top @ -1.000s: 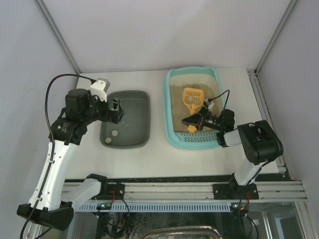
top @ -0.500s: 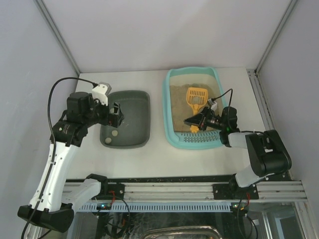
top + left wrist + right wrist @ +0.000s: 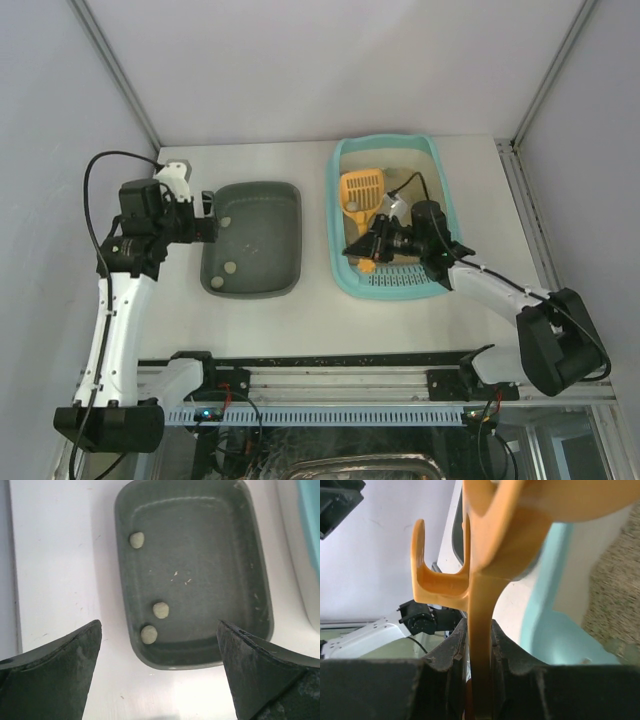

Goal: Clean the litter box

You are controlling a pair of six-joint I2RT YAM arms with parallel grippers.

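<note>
The rounded turquoise plastic litter box (image 3: 395, 284), sandy inside, sat right of centre in the frame, beneath the right end effector (image 3: 368, 247), which was clamped on a slotted orange scoop (image 3: 361, 191). The left end effector (image 3: 208, 228) gaped empty beside a dark tray (image 3: 265, 240).

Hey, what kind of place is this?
Probably a robot test cell: plain walls box in a white table, left arm and right arm bolt to a metal rail, litter box staged.
</note>
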